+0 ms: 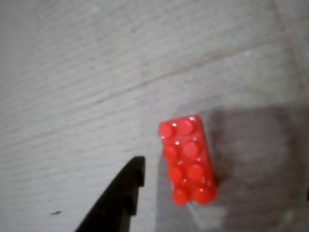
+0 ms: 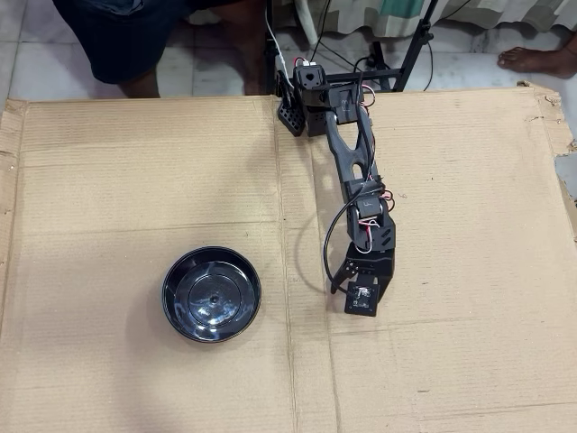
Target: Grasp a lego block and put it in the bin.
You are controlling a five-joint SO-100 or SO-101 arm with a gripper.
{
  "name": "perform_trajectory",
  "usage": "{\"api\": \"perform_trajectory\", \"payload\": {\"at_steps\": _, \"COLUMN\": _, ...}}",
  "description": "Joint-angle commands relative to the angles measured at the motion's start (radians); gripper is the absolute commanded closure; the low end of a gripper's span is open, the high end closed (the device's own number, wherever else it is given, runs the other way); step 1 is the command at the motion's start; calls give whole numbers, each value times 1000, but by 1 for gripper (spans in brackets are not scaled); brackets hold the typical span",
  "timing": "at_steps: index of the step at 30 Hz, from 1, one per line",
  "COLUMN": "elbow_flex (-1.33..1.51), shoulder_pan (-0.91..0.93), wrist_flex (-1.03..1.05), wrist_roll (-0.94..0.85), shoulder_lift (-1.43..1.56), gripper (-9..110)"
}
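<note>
Surface: flat sheet of brown corrugated cardboard (image 2: 135, 180), creased in panels, torn at the far right corner. It lies on a table top above a pale tiled floor (image 2: 36, 41). Along the top of the overhead view: a person's legs (image 2: 153, 45), a bare foot (image 2: 545, 59) at right, dark stand legs and cables.

Arm (image 2: 356, 171): black, based at the top edge of the cardboard, reaching toward the bottom of the overhead view, wrist pointing down at the sheet.

Brick (image 1: 188, 159): bright red, two rows of four studs, glossy, lying studs-up on the cardboard. Seen only in the wrist view; the arm hides it from overhead.

Jaws: one black finger (image 1: 118, 198) shows just left of the brick, apart from it. The jaws are open.

Bin (image 2: 211, 295): round glossy black bowl, centre bump, empty, well left of the wrist overhead.
</note>
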Motion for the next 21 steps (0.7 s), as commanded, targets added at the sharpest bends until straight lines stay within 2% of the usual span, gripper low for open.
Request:
{"api": "perform_trajectory", "payload": {"at_steps": 1, "elbow_flex": -38, "shoulder_pan": -12, "wrist_flex": -11, "wrist_roll": -6, "shoulder_lift": 2, "gripper": 64}}
{"api": "perform_trajectory", "payload": {"at_steps": 8, "elbow_flex": -110, "shoulder_pan": -41, "wrist_flex": -9, "wrist_roll": -6, "shoulder_lift": -57, "gripper": 66}}
{"api": "perform_trajectory", "payload": {"at_steps": 16, "elbow_flex": -224, "shoulder_pan": -37, "wrist_flex": -11, "wrist_roll": -6, "shoulder_lift": -169, "gripper": 91}}
{"api": "perform_trajectory", "payload": {"at_steps": 21, "elbow_flex": -229, "shoulder_pan": -28, "wrist_flex": -8, "wrist_roll": -6, "shoulder_lift": -181, "gripper": 101}}
